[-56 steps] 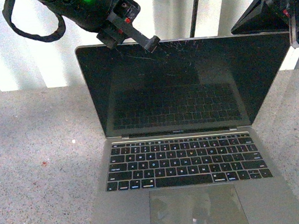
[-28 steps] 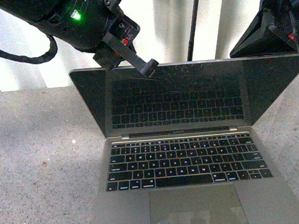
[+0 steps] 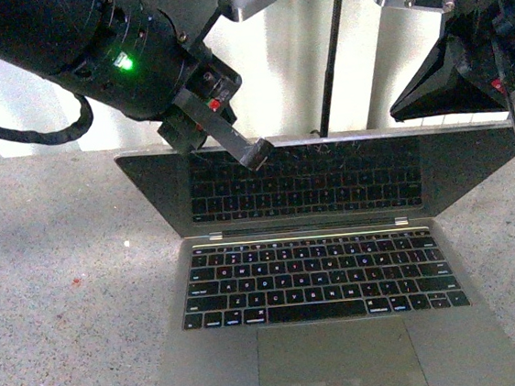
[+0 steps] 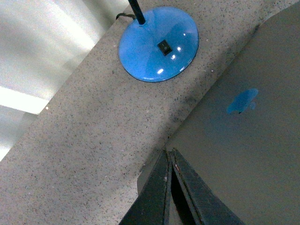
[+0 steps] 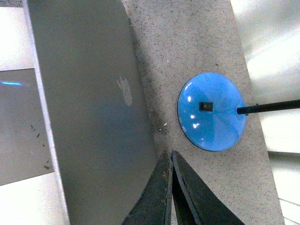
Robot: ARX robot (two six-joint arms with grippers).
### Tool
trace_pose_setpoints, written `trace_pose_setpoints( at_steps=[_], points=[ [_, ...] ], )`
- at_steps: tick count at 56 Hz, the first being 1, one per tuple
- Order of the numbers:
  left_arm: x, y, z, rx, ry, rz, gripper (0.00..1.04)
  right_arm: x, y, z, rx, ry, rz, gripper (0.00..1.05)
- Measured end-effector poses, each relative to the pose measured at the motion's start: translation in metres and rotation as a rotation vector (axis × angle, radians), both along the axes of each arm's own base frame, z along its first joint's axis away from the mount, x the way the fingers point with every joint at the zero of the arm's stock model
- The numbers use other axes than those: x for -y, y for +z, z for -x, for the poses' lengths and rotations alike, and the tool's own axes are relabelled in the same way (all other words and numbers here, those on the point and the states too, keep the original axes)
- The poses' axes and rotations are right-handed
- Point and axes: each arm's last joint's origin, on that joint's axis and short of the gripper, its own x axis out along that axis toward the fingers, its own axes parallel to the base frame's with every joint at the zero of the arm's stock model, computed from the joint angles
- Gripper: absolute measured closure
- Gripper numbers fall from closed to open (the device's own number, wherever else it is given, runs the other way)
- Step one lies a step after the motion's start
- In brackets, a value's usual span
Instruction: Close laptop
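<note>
I see the thin grey-metal laptop (image 3: 332,328) with black keys (image 3: 250,295) and a glossy black screen (image 3: 312,183) crossed by fine pale scratches. Its lid logo (image 4: 242,101) mirrors blue on my left wrist feed. The stone-like tabletop (image 3: 70,342) is grey, speckled dark and light. The round glossy lamp base (image 5: 220,126) is bright blue with a black switch (image 5: 205,106). The black left arm housing (image 3: 66,38) shows a green light (image 3: 122,62).

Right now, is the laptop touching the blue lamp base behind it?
Apart. The right wrist view shows a strip of speckled tabletop between the laptop and the blue lamp base.
</note>
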Motion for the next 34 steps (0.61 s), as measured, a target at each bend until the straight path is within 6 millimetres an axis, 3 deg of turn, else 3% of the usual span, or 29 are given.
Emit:
trace_pose_setpoints(
  at_steps=[34],
  points=[
    [0.004, -0.009, 0.006, -0.021, -0.020, 0.004, 1.01, -0.004, -0.021, 0.016, -0.062, 0.016, 0.013, 1.02]
  ],
)
